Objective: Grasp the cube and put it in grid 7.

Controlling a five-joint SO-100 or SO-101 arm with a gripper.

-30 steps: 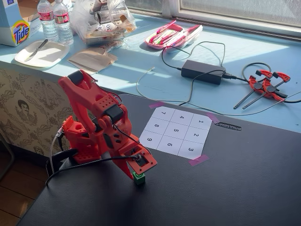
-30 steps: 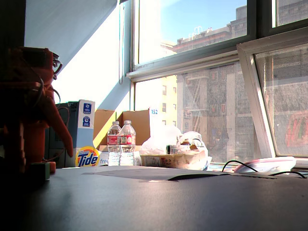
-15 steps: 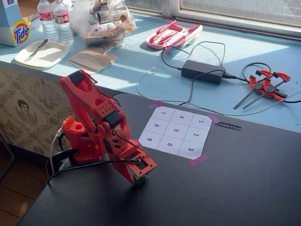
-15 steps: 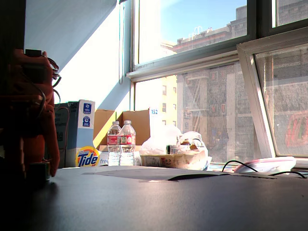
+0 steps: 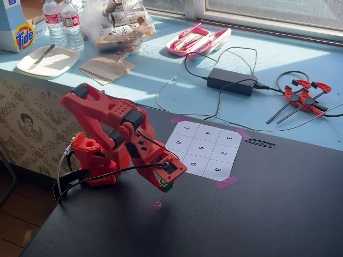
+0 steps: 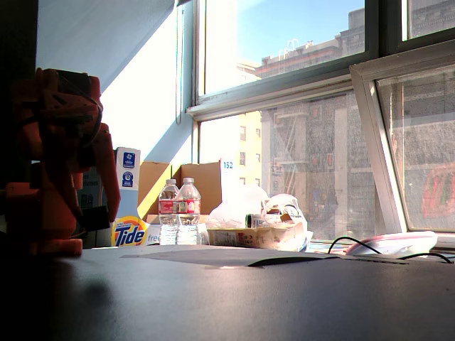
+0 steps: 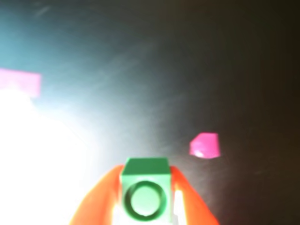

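The green cube (image 7: 145,192), with a dark ring on its face, sits between my two orange fingers (image 7: 101,197) in the wrist view. In a fixed view my red gripper (image 5: 165,183) is shut on the cube (image 5: 165,185) and holds it just above the black table, in front of the white numbered sheet. Grid 7 (image 5: 186,128) is the sheet's far left corner cell, up and right of the gripper. In the low fixed view only the arm's body (image 6: 60,163) shows at the left; the cube is hidden and the sheet is a thin sliver.
A small pink tape scrap (image 5: 156,204) lies on the table just below the gripper, also in the wrist view (image 7: 205,145). Pink tape pieces (image 5: 226,182) hold the sheet's corners. Behind the table a ledge holds a power brick (image 5: 231,81), cables, clamps (image 5: 305,96) and bottles.
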